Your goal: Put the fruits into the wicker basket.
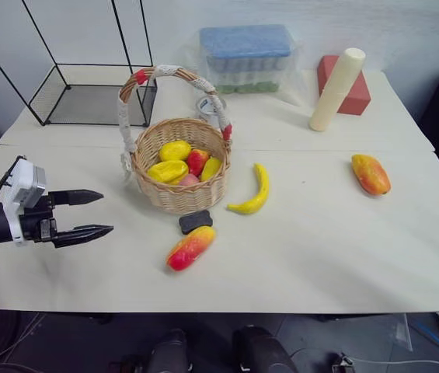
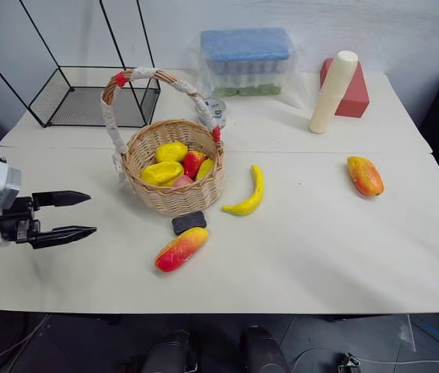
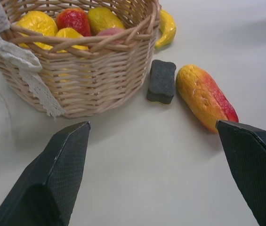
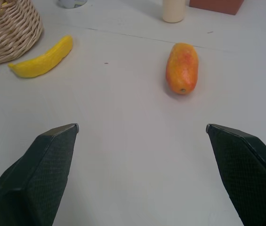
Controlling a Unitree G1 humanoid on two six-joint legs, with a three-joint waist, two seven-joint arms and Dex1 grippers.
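Round tan woven wicker basket (image 1: 179, 167) holding small yellow and red fruits (image 1: 180, 163); curved yellow banana (image 1: 255, 190) and red-yellow mango (image 1: 190, 248) lie beside it, orange-red mango (image 1: 370, 173) well apart. Left gripper (image 1: 99, 213) and right gripper (image 4: 142, 129) spread, empty.

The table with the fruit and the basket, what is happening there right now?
A two-armed robot is putting fruit into the wicker basket, which already holds several yellow and red pieces. Three fruits lie on the table: a banana beside the basket, a red-yellow mango in front of it near a small black block, and an orange mango far to the right. The left pincer and right pincer are open and hold nothing.
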